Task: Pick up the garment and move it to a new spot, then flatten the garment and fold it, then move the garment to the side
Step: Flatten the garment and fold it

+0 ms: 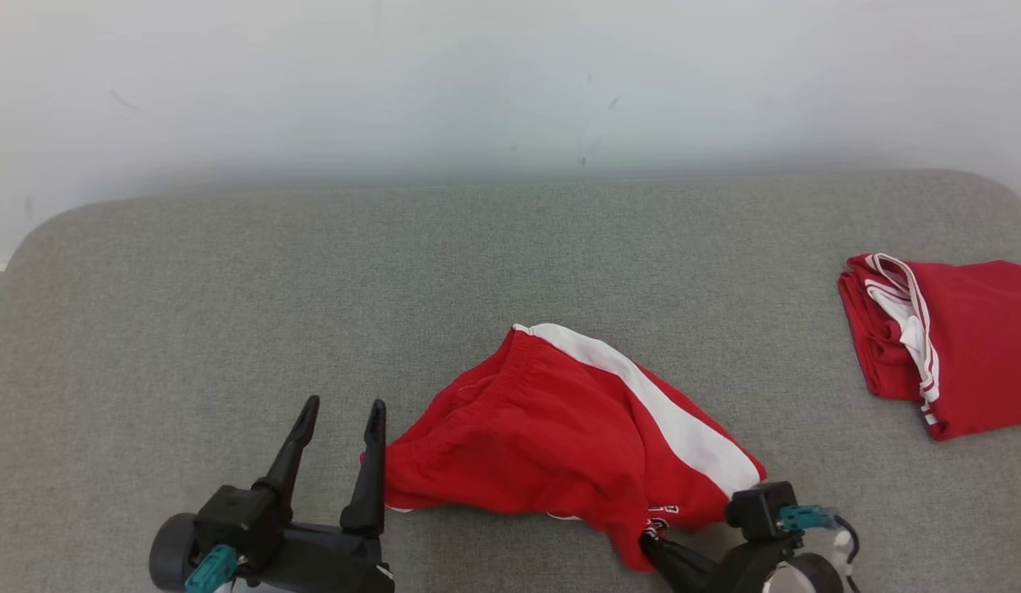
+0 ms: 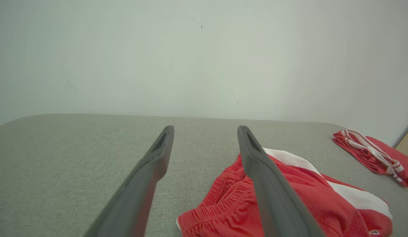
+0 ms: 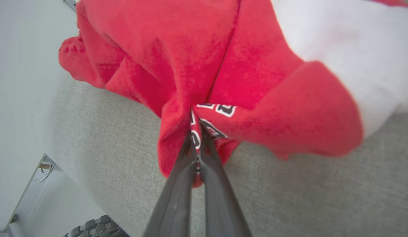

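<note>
Here, right fingers (image 3: pixel 179 191) pinch the red shorts (image 1: pixel 543 428); left fingers (image 1: pixel 369 469) stand apart.

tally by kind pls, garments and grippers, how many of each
garments: 2 (loose garment, folded garment)
grippers: 2 (left gripper open, right gripper shut on the loose garment)
total: 4

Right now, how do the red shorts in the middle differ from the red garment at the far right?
The middle shorts lie loose and rumpled; the right garment is neatly folded. The right hand pinches the middle shorts' edge; the right garment lies untouched. Both are red with white stripes.
</note>
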Robot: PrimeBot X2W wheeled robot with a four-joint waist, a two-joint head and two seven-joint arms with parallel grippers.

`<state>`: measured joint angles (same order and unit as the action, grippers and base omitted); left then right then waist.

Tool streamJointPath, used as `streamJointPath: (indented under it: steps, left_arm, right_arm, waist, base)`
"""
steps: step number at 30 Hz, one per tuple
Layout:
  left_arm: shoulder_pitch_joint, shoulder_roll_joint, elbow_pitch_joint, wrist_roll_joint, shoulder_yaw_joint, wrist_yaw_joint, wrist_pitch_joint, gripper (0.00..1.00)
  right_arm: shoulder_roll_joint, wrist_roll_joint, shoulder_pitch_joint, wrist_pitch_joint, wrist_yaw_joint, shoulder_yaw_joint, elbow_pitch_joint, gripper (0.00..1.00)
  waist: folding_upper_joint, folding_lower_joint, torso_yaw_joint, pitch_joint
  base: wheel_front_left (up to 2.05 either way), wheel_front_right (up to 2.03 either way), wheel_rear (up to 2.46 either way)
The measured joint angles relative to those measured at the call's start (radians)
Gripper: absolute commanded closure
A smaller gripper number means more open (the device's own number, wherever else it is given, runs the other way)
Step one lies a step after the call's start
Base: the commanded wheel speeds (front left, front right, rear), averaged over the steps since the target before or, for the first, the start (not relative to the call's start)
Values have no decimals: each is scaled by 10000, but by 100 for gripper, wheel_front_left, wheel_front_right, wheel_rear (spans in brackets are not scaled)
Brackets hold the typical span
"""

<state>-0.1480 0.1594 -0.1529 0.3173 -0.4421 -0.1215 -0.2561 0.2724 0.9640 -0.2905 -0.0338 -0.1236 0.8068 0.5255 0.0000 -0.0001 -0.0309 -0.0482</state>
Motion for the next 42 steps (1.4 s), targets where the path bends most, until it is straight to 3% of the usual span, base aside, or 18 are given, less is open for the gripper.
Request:
streamJointPath:
  steps: [5, 6, 7, 20, 30, 36, 42]
  left_arm:
    - [-42, -38, -140, 2, -174, 176, 6, 0]
    - [-61, -36, -188, 2, -209, 232, 25, 0]
    - [-79, -29, -222, 2, -224, 268, 81, 0]
    - [-1731, -176, -1820, 399, -568, 1459, 888, 0]
    - [-2946, -343, -3614, 606, -451, 1747, 1411, 0]
    - [-3384, -336, -4644, 662, -420, 1847, 1603, 0]
    - [-4027, -326, -5601, 662, -502, 2025, 1919, 0]
  right_arm:
    - [548, -92, -12, 130, 0, 25, -58, 100]
    - [619, -165, -15, 159, 0, 23, -52, 57]
    - [658, -228, -22, 163, 0, 10, -59, 0]
    - [1283, 267, 359, -226, 10, -844, -1661, 0]
    - [1028, -372, 353, -1854, 861, -1490, -2803, 0]
    - [882, -899, 363, -2056, 1371, -1718, -3150, 0]
    - [867, -1373, 367, -2130, 1674, -1837, -3432, 0]
  waist:
    - [0, 0, 39, -39]
    - [0, 0, 49, -43]
    - [0, 1, 67, -46]
    - [0, 1, 747, -73]
    - [0, 2, 1739, -266]
    - [0, 2, 2351, -460]
    - [0, 2, 2854, -657]
  base:
    - [0, 0, 0]
    - [0, 0, 0]
    - [0, 0, 0]
    - [0, 0, 0]
    - [0, 0, 0]
    - [0, 0, 0]
    - [0, 0, 0]
